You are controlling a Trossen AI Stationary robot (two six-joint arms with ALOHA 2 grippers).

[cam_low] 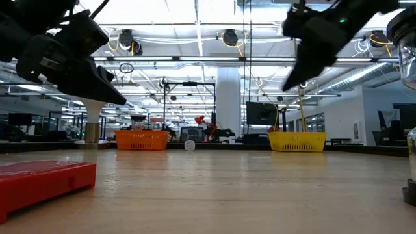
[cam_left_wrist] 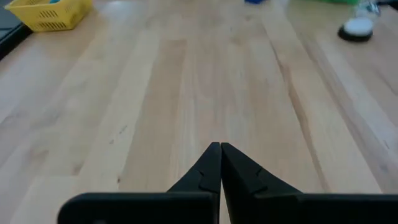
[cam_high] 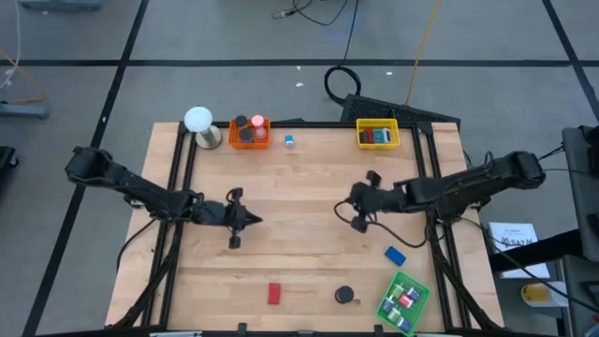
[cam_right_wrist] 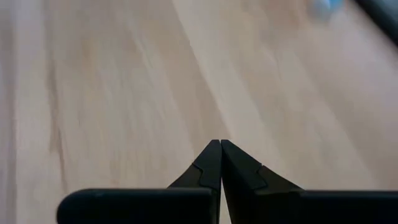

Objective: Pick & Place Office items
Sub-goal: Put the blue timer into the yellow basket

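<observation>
With both sets of fingers pressed together on nothing, neither arm can pick anything until it opens again. Left gripper point(cam_high: 255, 221) hangs over bare tabletop point(cam_high: 299, 187) left of centre, well apart from every loose piece; lowering it shut would just jab the wood. Nearest work for it is the red block point(cam_high: 274, 293) at the front edge, and the black disc point(cam_high: 345, 296) lies just right of that; both sit close to the rim, so a sloppy approach could knock them off. Right gripper point(cam_high: 343, 213) hovers right of centre, also empty; the blue block point(cam_high: 395, 254) lies near it toward the green tray point(cam_high: 403, 301), and a nudge could slide it against the tray wall. One small blue piece point(cam_high: 290, 141) sits alone between the orange tray point(cam_high: 249, 133) and yellow tray point(cam_high: 377, 134) at the back.
</observation>
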